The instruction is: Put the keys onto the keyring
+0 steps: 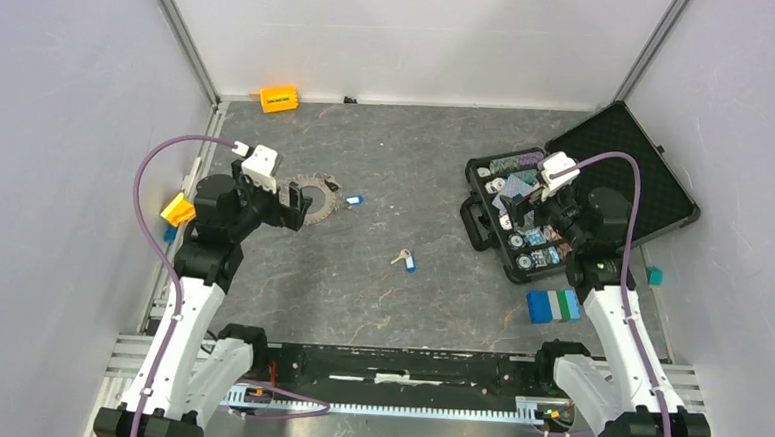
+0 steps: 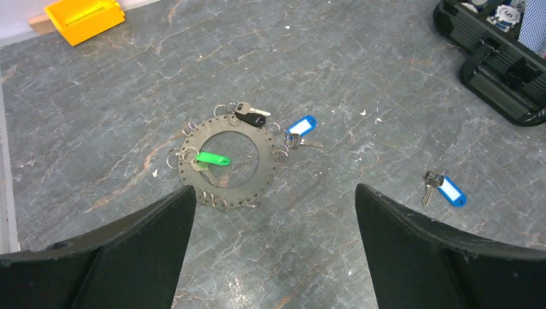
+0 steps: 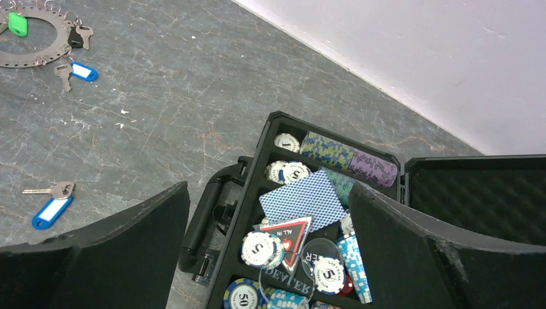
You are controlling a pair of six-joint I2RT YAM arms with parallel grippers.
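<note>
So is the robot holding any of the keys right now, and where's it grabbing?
No, nothing is held. The left gripper hangs open and empty near the keyring; the right gripper, open too, is over the chip case.

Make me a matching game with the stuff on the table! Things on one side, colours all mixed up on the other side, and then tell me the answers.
Things:
1. keyring
2. open case
3. box by the far wall
4. tag on the key lying alone

Colours:
a. blue
b. orange
c. silvery grey
d. black

Right pairs: 1-c, 2-d, 3-b, 4-a.
</note>
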